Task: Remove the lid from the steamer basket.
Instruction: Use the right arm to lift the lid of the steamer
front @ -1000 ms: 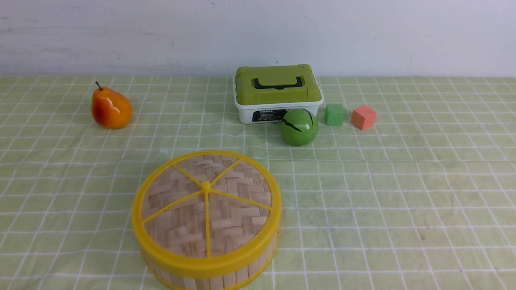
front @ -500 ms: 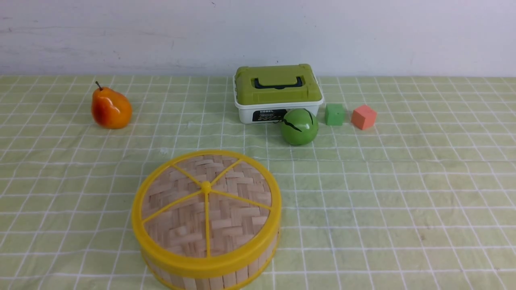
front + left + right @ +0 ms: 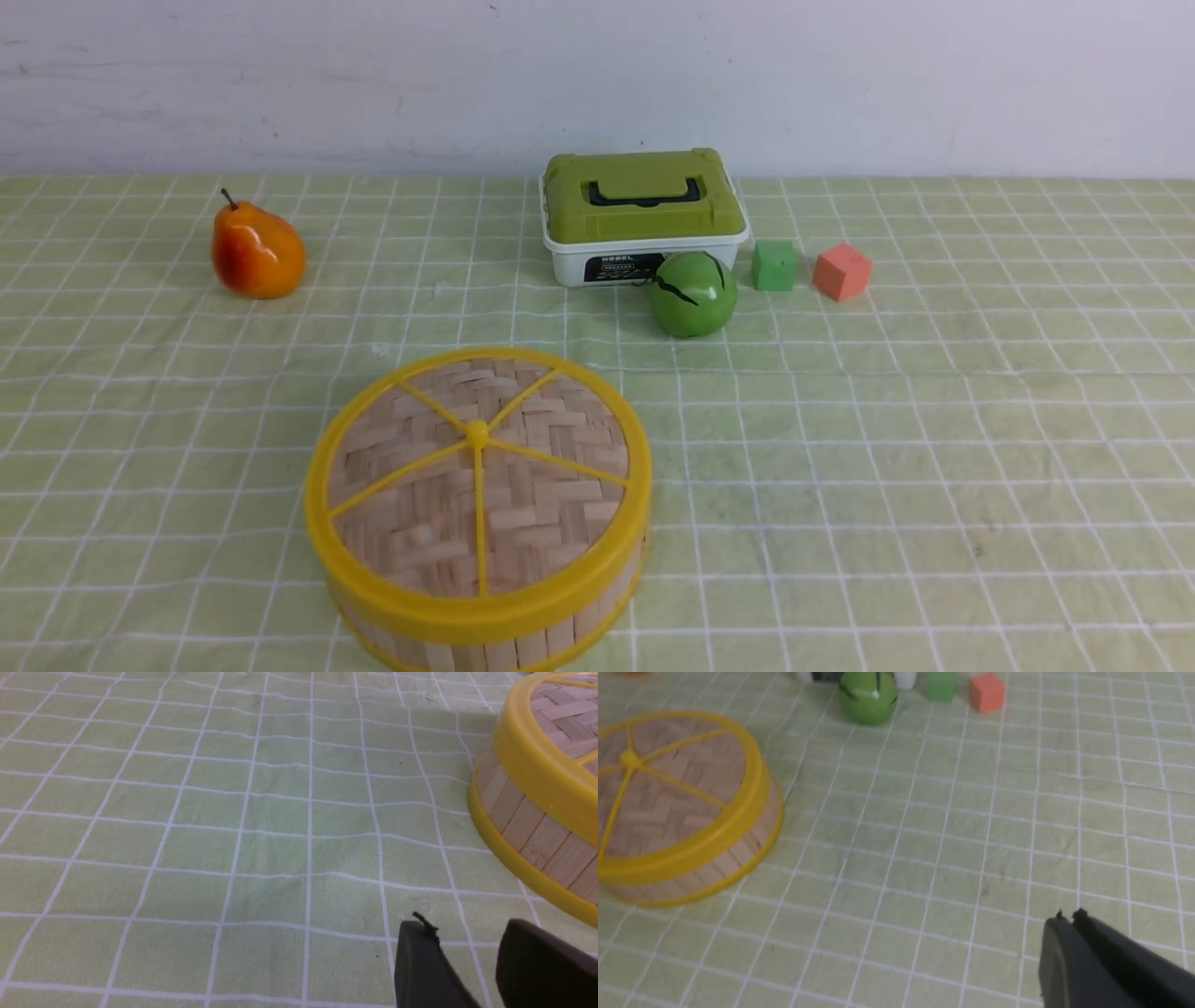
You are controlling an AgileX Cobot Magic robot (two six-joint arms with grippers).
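With the lid (image 3: 478, 495) seated on the steamer basket (image 3: 523, 651) at the table's near side, left of centre, the right hand (image 3: 1066, 919), closed and empty, must be opened before the knob (image 3: 477, 433) is straddled squarely.

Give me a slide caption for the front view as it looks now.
Round woven-bamboo lid with yellow rim covers the bamboo-slat steamer basket, nearer than the shiny orange pear.

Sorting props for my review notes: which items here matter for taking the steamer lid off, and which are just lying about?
Job:
- woven bamboo lid
- steamer basket

Lying about:
- orange pear
- green-lidded white box
- green ball
- green cube
- red cube
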